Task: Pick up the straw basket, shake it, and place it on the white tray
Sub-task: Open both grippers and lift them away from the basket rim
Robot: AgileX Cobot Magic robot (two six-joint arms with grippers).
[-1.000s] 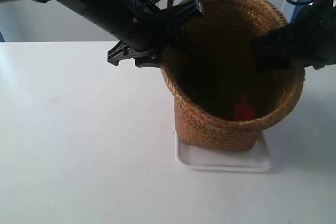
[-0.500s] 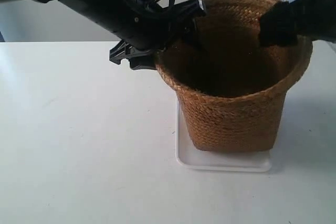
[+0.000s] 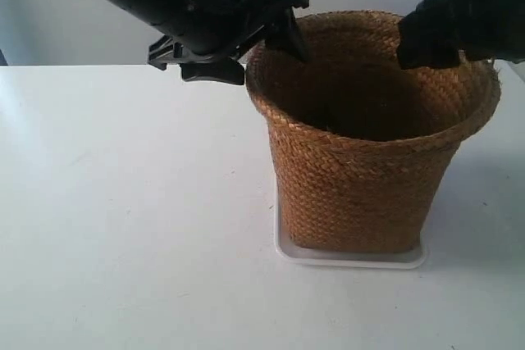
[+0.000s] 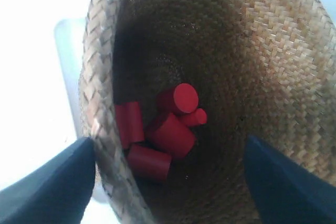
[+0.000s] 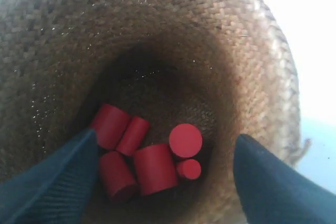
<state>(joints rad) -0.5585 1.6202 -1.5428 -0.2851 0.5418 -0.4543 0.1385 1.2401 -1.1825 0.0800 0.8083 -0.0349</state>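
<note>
Seems light, stiff: pinch tall brown woven straw basket point(image 3: 361, 194) at rim's 9 and 3 o'clock with wide-parted left gripper point(image 4: 169, 145), right gripper point(image 5: 165, 137).

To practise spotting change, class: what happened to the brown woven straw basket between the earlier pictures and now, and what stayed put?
The brown woven straw basket swung from tipped toward the camera to upright, settling flat on the shallow white plastic tray. The left gripper and right gripper stand open at its top, so it looks released. The tray and white table stayed put.
</note>
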